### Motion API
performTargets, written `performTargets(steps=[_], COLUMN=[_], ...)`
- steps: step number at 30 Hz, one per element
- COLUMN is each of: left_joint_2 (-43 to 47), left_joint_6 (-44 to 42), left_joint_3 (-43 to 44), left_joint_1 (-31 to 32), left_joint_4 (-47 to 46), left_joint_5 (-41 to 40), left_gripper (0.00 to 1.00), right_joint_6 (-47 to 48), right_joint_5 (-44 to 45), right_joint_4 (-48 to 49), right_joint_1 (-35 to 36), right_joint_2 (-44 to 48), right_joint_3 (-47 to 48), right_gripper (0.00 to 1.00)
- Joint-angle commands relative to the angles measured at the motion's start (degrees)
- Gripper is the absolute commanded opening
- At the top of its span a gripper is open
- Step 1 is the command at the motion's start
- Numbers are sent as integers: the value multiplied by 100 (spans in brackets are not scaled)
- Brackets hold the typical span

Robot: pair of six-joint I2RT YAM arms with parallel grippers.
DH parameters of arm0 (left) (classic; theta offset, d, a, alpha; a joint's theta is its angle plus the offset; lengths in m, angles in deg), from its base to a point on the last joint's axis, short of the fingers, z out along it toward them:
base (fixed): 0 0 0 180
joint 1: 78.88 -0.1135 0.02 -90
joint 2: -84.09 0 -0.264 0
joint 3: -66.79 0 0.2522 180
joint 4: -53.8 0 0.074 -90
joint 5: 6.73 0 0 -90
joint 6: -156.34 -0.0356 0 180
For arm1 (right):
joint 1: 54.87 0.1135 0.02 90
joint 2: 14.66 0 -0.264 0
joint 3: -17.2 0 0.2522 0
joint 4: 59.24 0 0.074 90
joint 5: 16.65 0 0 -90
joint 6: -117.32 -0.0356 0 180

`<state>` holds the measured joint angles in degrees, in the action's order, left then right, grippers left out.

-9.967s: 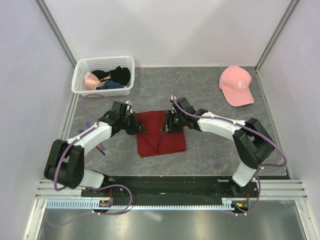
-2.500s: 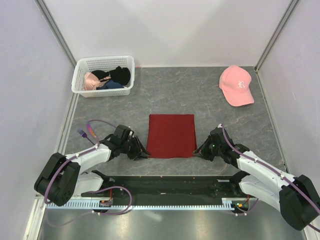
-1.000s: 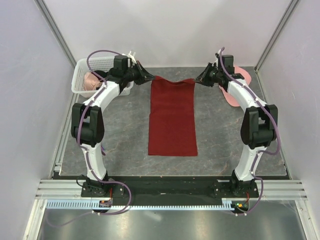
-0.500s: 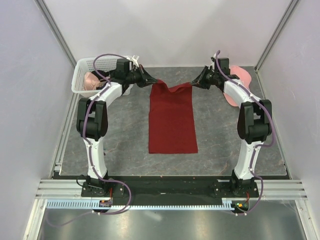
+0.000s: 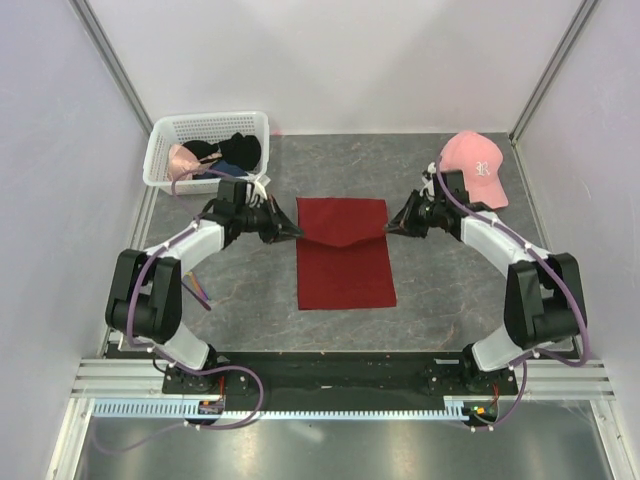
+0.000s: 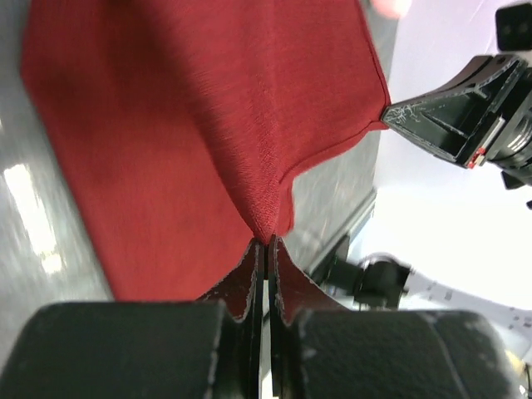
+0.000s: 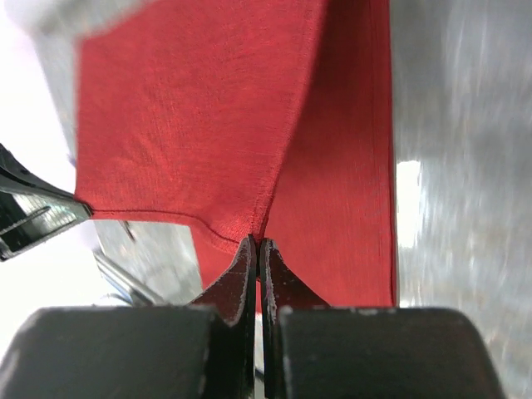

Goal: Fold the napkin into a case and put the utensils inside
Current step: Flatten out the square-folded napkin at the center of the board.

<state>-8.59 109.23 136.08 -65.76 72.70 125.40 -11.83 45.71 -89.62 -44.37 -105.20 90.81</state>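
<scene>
Left pincer (image 5: 290,232) and right pincer (image 5: 392,227) are both pressed together, and each one pinches a corner of the napkin (image 5: 345,268). The wrist views show it well: the dark red cloth comes to a point between each pair of closed fingers.

The napkin is in the middle of the frame on the grey counter (image 5: 440,290). Its lower part lies flat. The edge held between the two pincers hangs above this flat part and sags in the middle like a shallow V, so one layer is over the other.

I judge that the step in hand is a first fold of the cloth in half, top edge toward bottom edge; the case is not yet made. Next, the two corners should go down to the lower corners, level with each other and pulled apart enough to remove the sag, and then be laid down and released.

Beside the left arm, at the lower left, something thin in purple and pink (image 5: 199,292) shows. It may be the utensils, but I cannot tell.
</scene>
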Motion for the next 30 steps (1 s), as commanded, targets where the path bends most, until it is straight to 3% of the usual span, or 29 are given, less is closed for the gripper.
performTargets(steps=[1, 10, 16, 30], left_joint_2=[540, 1261, 1727, 1332], left_joint_6=[61, 615, 299, -115], left_joint_3=[-883, -2273, -2274, -2485], left_joint_1=[321, 911, 911, 902], left_joint_4=[-39, -645, -5, 197], left_joint_5=[173, -12, -292, -574], left_gripper=[2, 2, 2, 2], right_joint_6=[48, 180, 294, 224], right_joint_5=[22, 179, 180, 294], right_joint_4=[124, -121, -403, 45], right_joint_1=[241, 286, 277, 321], right_joint_2=[598, 1434, 1777, 1759], right_joint_3=[-911, -1899, -2074, -2830], right_gripper=[0, 0, 0, 0])
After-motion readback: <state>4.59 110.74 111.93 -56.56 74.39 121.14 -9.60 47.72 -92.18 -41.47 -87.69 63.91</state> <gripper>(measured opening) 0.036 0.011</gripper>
